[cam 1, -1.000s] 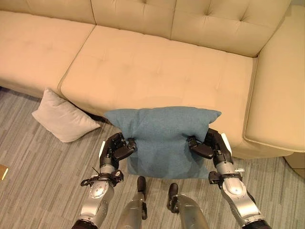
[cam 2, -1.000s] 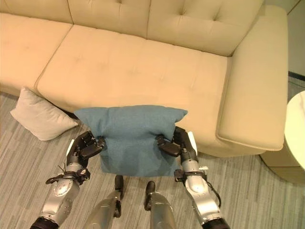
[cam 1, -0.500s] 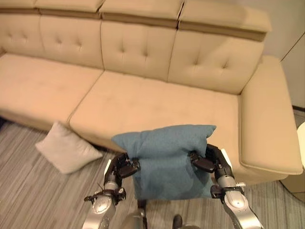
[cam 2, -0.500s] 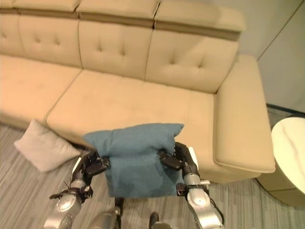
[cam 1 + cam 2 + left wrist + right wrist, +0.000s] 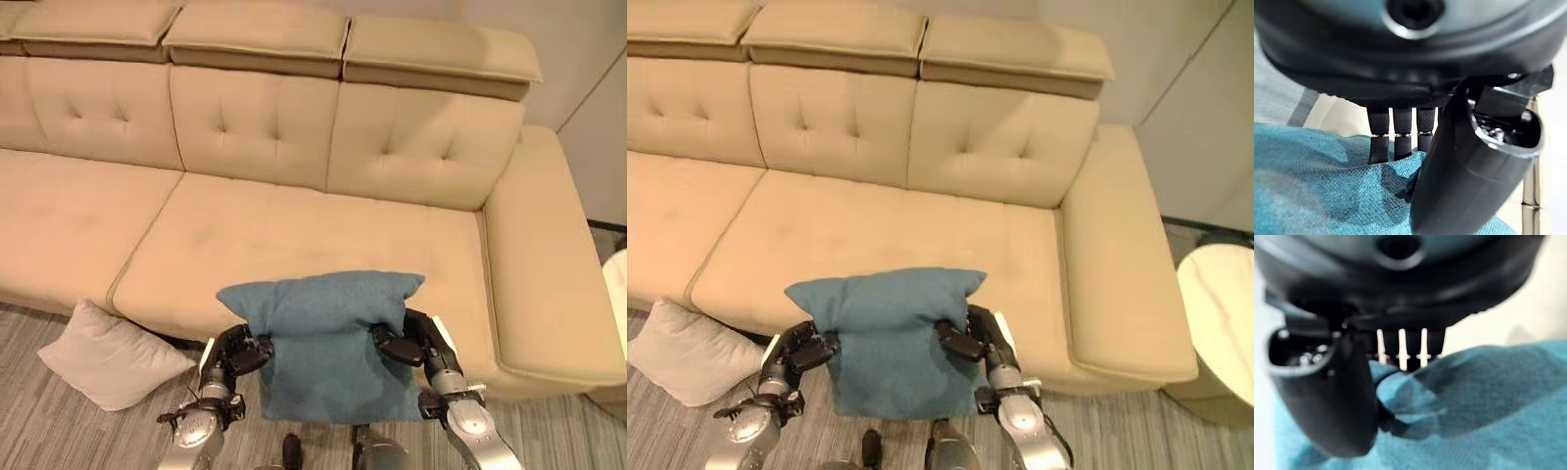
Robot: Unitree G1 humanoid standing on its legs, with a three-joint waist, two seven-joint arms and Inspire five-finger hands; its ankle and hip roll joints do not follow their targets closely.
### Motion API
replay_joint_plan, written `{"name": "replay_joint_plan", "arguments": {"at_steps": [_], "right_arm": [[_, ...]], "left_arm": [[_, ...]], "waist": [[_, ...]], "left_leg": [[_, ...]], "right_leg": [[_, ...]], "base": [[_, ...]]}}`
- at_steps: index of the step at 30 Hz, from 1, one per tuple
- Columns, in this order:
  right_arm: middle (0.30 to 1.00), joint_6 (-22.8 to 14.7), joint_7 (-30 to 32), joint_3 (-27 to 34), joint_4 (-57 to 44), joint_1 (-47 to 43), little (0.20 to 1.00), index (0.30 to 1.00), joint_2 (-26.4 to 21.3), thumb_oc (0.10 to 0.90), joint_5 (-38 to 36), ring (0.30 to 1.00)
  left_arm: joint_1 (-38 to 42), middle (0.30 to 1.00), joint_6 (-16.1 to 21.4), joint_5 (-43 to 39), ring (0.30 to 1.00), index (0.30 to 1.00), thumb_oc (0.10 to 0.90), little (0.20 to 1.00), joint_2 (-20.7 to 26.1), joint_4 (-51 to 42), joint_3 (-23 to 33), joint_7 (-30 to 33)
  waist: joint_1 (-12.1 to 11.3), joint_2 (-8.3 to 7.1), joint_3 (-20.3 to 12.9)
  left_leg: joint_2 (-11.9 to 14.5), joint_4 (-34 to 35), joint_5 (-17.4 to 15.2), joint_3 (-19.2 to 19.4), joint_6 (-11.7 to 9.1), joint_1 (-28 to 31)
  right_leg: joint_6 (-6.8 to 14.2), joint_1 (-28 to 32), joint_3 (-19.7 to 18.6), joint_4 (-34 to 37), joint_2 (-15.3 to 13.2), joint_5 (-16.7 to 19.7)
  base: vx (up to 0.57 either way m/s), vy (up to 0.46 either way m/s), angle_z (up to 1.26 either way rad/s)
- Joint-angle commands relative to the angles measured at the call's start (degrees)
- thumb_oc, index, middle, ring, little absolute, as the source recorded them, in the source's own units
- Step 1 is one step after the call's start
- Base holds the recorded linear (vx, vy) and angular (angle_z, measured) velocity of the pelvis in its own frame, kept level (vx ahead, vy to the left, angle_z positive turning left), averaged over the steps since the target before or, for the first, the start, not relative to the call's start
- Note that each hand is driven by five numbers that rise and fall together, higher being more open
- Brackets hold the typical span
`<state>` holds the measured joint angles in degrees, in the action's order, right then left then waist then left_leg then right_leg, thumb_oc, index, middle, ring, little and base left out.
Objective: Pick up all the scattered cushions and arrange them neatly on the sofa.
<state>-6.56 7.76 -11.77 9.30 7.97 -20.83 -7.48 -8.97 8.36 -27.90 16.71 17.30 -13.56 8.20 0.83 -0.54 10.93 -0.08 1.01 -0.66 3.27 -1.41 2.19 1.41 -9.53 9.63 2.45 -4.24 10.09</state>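
Observation:
A blue cushion [image 5: 323, 338] hangs upright between my two hands in front of the sofa's seat edge, its upper corners level with the seat. My left hand [image 5: 235, 354] pinches the cushion's left side and my right hand [image 5: 411, 343] pinches its right side. In the left wrist view the thumb [image 5: 1469, 166] presses the blue cloth [image 5: 1312, 186] against the fingers; the right wrist view shows the same grip on the blue cloth [image 5: 1474, 411]. A pale beige cushion [image 5: 106, 355] lies on the floor at the left, leaning on the sofa's base.
The tan tufted sofa [image 5: 294, 225] spans the view, its seat bare, with an armrest [image 5: 544, 284] on the right. A round white table [image 5: 1220, 323] stands right of the armrest. Grey striped floor [image 5: 59, 431] lies in front.
The camera has tilted up and shifted, so the sofa's backrest and headrests now show. The blue cushion stays held between both hands, a little closer to the seat edge.

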Motion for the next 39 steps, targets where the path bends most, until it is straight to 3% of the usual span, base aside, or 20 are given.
{"name": "replay_joint_plan", "arguments": {"at_steps": [1,3,5,8,9,10,11,15,18,22,24,26,29,30,39], "right_arm": [[0.300,-8.6,0.5,2.9,-9.8,-6.9,0.300,0.300,-0.5,0.400,-1.1,0.300],[0.300,-8.3,0.6,3.5,-9.7,-6.4,0.300,0.300,-0.9,0.400,-1.4,0.300],[0.300,-8.3,0.7,3.6,-9.6,-6.3,0.300,0.300,-0.9,0.400,-1.5,0.300],[0.300,-8.2,0.8,4.2,-9.4,-6.1,0.300,0.300,-0.8,0.400,-1.6,0.300],[0.300,-8.2,1.2,4.3,-9.2,-6.2,0.300,0.300,-0.7,0.400,-1.7,0.300],[0.300,-8.0,1.8,4.3,-8.8,-6.5,0.300,0.300,-0.4,0.400,-1.8,0.300],[0.300,-7.9,1.8,4.2,-8.8,-6.6,0.300,0.300,-0.3,0.400,-1.8,0.300],[0.300,-7.9,1.3,3.9,-9.1,-6.4,0.300,0.300,0.2,0.400,-1.2,0.300],[0.300,-7.8,0.5,3.4,-9.5,-6.5,0.300,0.300,1.2,0.400,-1.0,0.300],[0.300,-7.7,0.2,3.0,-9.7,-7.4,0.300,0.300,2.0,0.400,-0.5,0.300],[0.300,-8.0,0.1,2.5,-9.8,-8.4,0.300,0.300,2.7,0.400,-0.3,0.300],[0.300,-8.1,0.3,2.5,-9.7,-8.5,0.300,0.300,2.8,0.400,0.4,0.300],[0.300,-8.0,1.0,2.8,-9.6,-8.6,0.300,0.300,2.5,0.400,1.3,0.300],[0.300,-7.8,1.0,3.5,-9.8,-8.3,0.300,0.300,2.5,0.400,1.6,0.300],[0.300,-7.0,3.7,3.7,-9.0,-9.1,0.300,0.300,1.0,0.400,4.2,0.300]], "left_arm": [[7.3,0.300,6.6,1.2,0.300,0.300,0.400,0.300,-0.5,-7.7,-2.7,-4.5],[7.6,0.300,6.3,1.0,0.300,0.300,0.400,0.300,-0.8,-7.3,-2.9,-4.5],[7.7,0.300,6.2,1.3,0.300,0.300,0.400,0.300,-0.8,-7.3,-2.9,-4.5],[7.6,0.300,5.7,1.7,0.300,0.300,0.400,0.300,-0.8,-7.2,-2.9,-4.5],[7.9,0.300,5.6,1.9,0.300,0.300,0.400,0.300,-0.8,-7.1,-3.0,-4.4],[8.1,0.300,5.3,2.2,0.300,0.300,0.400,0.300,-0.5,-7.2,-3.1,-4.0],[7.8,0.300,5.4,2.0,0.300,0.300,0.400,0.300,-0.6,-7.6,-2.8,-4.0],[6.7,0.300,5.4,2.1,0.300,0.300,0.400,0.300,-0.4,-8.0,-2.5,-4.2],[5.8,0.300,5.4,2.4,0.300,0.300,0.400,0.300,0.5,-8.7,-1.9,-4.3],[5.3,0.300,5.4,2.2,0.300,0.300,0.400,0.300,1.2,-9.4,-0.8,-4.1],[5.3,0.300,6.0,2.2,0.300,0.300,0.400,0.300,2.0,-10.0,0.2,-3.3],[5.6,0.300,6.3,2.4,0.300,0.300,0.400,0.300,2.0,-10.1,0.6,-3.2],[6.1,0.300,6.8,2.8,0.300,0.300,0.400,0.300,1.9,-10.5,0.8,-2.5],[6.4,0.300,7.0,3.5,0.300,0.300,0.400,0.300,1.9,-11.3,0.6,-2.9],[9.3,0.300,7.2,4.8,0.300,0.300,0.400,0.300,0.7,-11.5,-0.3,-0.3]], "waist": [[0.2,-1.49,-3.2],[0.2,-2.05,-2.8],[0.1,-2.29,-2.7],[-0.1,-2.67,-3.3],[-0.3,-2.70,-3.4],[-1.2,-1.95,-3.6],[-1.6,-1.76,-3.7],[-1.5,-1.55,-4.6],[-2.1,-1.87,-5.5],[-3.0,-1.50,-5.2],[-2.9,-0.81,-3.5],[-3.0,-0.47,-3.3],[-2.3,-0.38,-3.1],[-2.0,-1.12,-3.5],[-1.3,-0.55,-6.7]], "left_leg": [[1.6,-14.7,-5.7,0.3,-2.5,-7.5],[2.2,-19.6,-4.3,0.4,-2.8,-10.1],[2.1,-19.9,-4.5,0.2,-2.5,-11.1],[1.0,-15.7,-4.7,-0.3,-1.7,-12.6],[0.9,-13.7,-3.4,-0.2,-1.8,-13.5],[1.1,-8.0,0.5,-0.4,-2.1,-15.0],[1.0,-6.7,0.9,-0.9,-2.0,-14.4],[0.3,-4.8,0.9,-1.3,-1.5,-12.2],[-0.5,-4.2,-0.8,-0.2,-0.1,-9.2],[-0.6,-4.5,-2.4,1.2,1.5,-7.9],[-0.3,-5.1,-3.1,2.3,3.0,-7.1],[-0.1,-4.7,-3.6,2.7,3.0,-6.0],[-0.4,-4.1,-4.2,2.2,2.6,-4.7],[-1.1,-4.7,-4.5,1.8,2.4,-4.9],[0.1,1.7,-3.0,1.1,0.3,-0.1]], "right_leg": [[4.3,6.5,2.3,-3.6,-1.6,-11.2],[3.3,8.2,2.7,-2.9,-1.3,-12.0],[3.0,8.8,2.7,-2.7,-1.1,-12.3],[3.3,9.8,2.2,-1.9,-0.5,-13.0],[3.4,10.3,2.1,-1.6,-0.3,-13.3],[3.4,11.6,1.3,-1.5,1.1,-14.7],[3.5,11.8,1.0,-2.0,1.2,-15.2],[4.0,12.2,0.4,-3.1,0.8,-15.6],[5.0,12.4,-1.0,-5.0,-0.8,-15.9],[6.4,8.9,-1.3,-13.0,-2.7,-16.0],[8.3,3.3,-1.5,-22.2,-4.0,-13.2],[8.3,2.0,0.1,-22.1,-5.4,-13.2],[7.6,1.7,0.9,-15.8,-5.9,-12.5],[7.8,3.1,-0.4,-11.1,-5.5,-12.2],[6.8,10.4,1.2,-2.3,-2.8,-11.7]], "base": [[0.05,-0.113,0.70],[0.10,-0.109,0.30],[0.09,-0.063,-0.07],[0.16,-0.016,-0.11],[0.28,0.073,-0.09],[0.27,0.105,-0.07],[0.26,0.130,-0.16],[0.16,0.112,-0.32],[0.15,0.163,-0.41],[0.04,0.126,-0.23],[-0.02,0.111,-0.42],[0.00,0.034,-0.23],[0.09,-0.077,0.00],[0.09,-0.110,0.03],[0.12,-0.109,0.08]]}}
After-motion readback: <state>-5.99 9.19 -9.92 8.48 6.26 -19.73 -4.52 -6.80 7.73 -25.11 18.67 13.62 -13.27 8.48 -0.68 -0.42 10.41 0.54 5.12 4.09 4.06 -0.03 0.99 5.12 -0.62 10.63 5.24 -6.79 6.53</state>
